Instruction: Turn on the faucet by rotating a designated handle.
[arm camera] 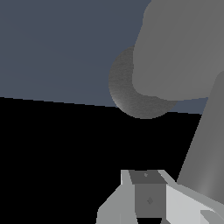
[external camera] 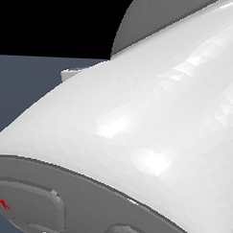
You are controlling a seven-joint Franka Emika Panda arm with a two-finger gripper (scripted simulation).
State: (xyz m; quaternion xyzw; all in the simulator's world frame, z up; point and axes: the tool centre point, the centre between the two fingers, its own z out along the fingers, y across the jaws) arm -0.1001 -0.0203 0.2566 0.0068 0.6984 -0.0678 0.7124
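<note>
In the wrist view the faucet (arm camera: 183, 43) is a thick matte grey body, with a darker grey round part (arm camera: 129, 94) behind its lower edge. A grey bar that I take for the handle (arm camera: 205, 144) slants down from it and ends close beside my gripper (arm camera: 146, 177). Only the tip of the gripper shows at the frame's edge, a dark pad between pale finger parts, and the gap between the fingers cannot be made out. Whether the finger touches the handle cannot be told. The exterior view shows neither faucet nor handle clearly.
My own white arm link (external camera: 147, 124) fills nearly the whole exterior view, with its grey joint ring (external camera: 33, 191) at the bottom. A grey curved shape (external camera: 141, 28) peeks out behind it. Blue-grey floor (arm camera: 57, 48) and black background lie beyond.
</note>
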